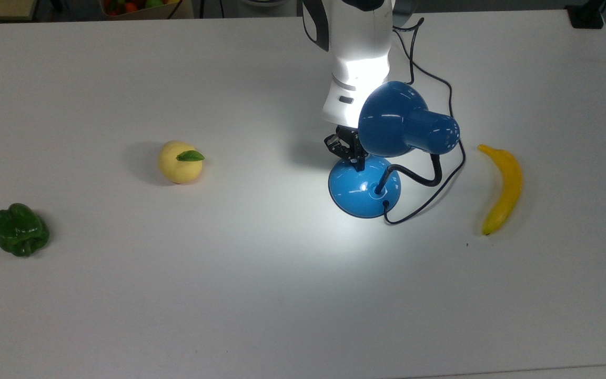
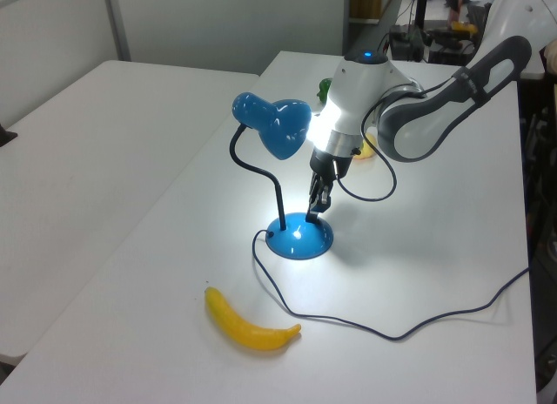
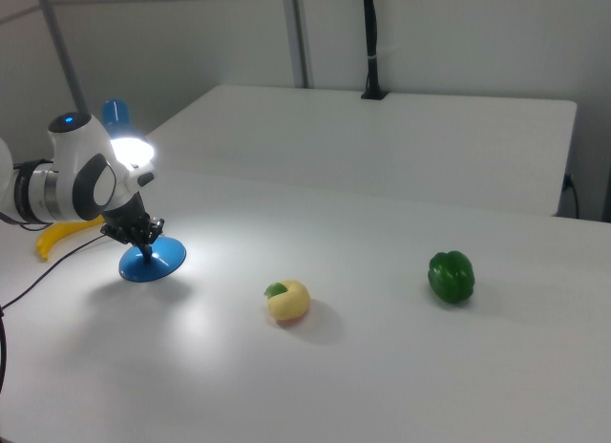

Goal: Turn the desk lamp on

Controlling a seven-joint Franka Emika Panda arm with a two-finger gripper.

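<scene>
Desk lamp (image 1: 405,123) stood mid-surface toward the far edge in the top view and was lit, pool of light around its base (image 1: 363,187), so the task looked done; gripper (image 1: 358,160) at the base rim, jaws shut; withdrawal left.

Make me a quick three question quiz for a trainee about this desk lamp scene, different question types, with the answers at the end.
1. True or false: the desk lamp is lit.
2. Multiple choice: in the top view, which item lies on the table nearest the top view's left edge? A) banana B) green pepper C) yellow fruit with a leaf
3. Fill in: the end effector sits at the lamp's blue ____.

Key: 1 true, since a bright pool of light falls around the base. 2 B. 3 base.
</scene>
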